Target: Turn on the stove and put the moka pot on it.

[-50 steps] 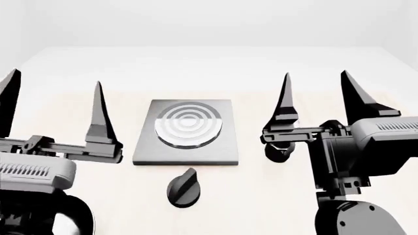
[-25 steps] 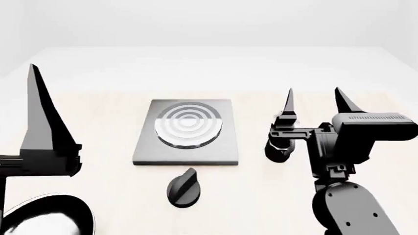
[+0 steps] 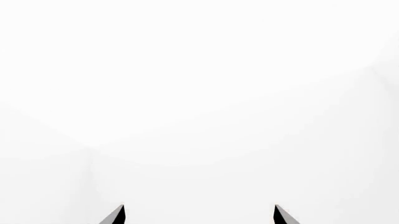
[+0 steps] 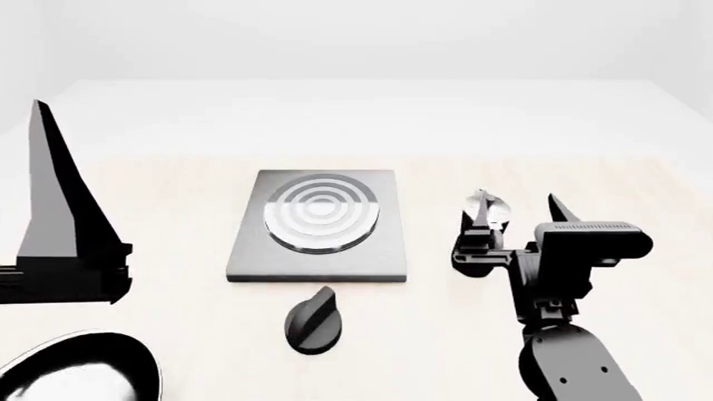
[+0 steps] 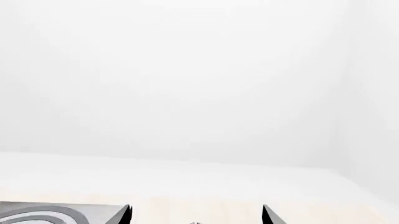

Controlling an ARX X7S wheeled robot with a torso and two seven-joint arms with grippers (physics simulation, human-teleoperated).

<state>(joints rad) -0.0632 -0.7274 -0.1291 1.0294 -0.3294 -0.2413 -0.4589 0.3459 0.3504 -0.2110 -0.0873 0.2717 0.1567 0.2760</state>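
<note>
The stove, a grey square plate (image 4: 321, 224) with round burner rings, lies mid-table, and its black knob (image 4: 312, 320) sits just in front of it. The black moka pot (image 4: 477, 259) with its silver lid (image 4: 488, 207) stands right of the plate. My right gripper (image 4: 518, 202) is open and low, its fingers still short of the pot. In the right wrist view the gripper (image 5: 196, 214) shows spread tips, the lid knob (image 5: 195, 223) between them and a plate corner (image 5: 50, 212). My left gripper (image 3: 199, 214) is open and empty, and one of its fingers (image 4: 62, 209) shows at the far left.
A round black frying pan (image 4: 139, 359) sits at the near left corner, under my left arm. The pale table top (image 4: 624, 167) ends at a white back wall.
My right gripper has come down and is now just short of the moka pot. My left arm has swung left, leaving one finger in the head view.
</note>
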